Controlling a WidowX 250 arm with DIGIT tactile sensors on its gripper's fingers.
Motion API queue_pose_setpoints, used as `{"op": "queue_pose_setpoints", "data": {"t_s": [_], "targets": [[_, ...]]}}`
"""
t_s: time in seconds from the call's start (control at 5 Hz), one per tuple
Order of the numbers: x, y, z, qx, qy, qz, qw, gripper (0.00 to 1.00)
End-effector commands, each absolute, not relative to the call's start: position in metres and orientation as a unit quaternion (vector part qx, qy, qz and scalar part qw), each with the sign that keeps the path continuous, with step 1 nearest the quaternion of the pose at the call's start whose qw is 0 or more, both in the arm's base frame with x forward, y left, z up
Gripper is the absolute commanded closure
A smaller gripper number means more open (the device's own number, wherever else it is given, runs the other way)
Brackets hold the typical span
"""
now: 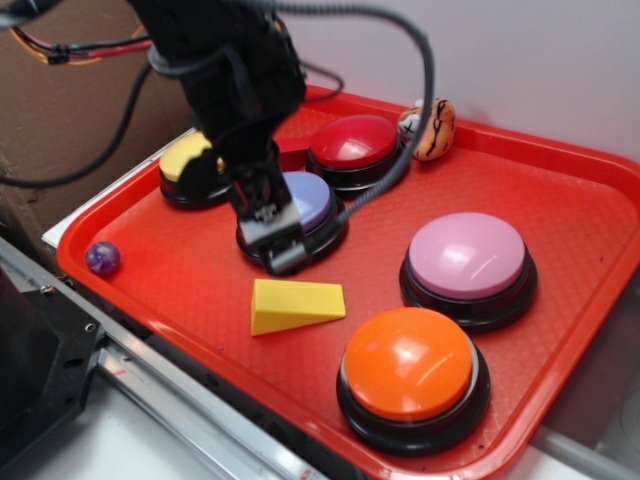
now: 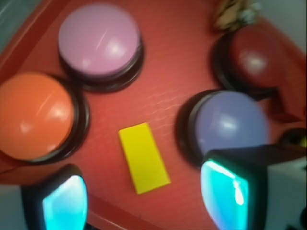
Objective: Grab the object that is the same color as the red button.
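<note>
Gripper fingers spread apart, holding nothing, low over purple button. Red button just beyond the purple one, small red block beside it. Yellow wedge between fingers.

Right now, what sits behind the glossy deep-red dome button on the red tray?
A striped orange, black and white egg-shaped toy lies by the tray's far rim. Beside the deep-red dome button, a small dark-red block shows only partly; the robot arm covers the rest.
</note>
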State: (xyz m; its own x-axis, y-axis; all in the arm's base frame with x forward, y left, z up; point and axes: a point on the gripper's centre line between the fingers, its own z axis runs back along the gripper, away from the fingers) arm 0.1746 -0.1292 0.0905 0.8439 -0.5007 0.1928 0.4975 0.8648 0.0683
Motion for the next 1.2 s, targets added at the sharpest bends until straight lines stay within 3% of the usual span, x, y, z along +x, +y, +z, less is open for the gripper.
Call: {"op": "queue_pose_setpoints", "data": {"t_s": [0.0,0.4,1.0], "targets": [[0.177,-0.128,0.057,-0.019,-0.09,-0.295,0.951,0.0],[0.166,-0.125,0.033,-0.001,-0.064,-0.305,0.95,0.0],[0.161,-0.125,0.012,0.001,-0.043,-0.302,0.952,0.0]]}}
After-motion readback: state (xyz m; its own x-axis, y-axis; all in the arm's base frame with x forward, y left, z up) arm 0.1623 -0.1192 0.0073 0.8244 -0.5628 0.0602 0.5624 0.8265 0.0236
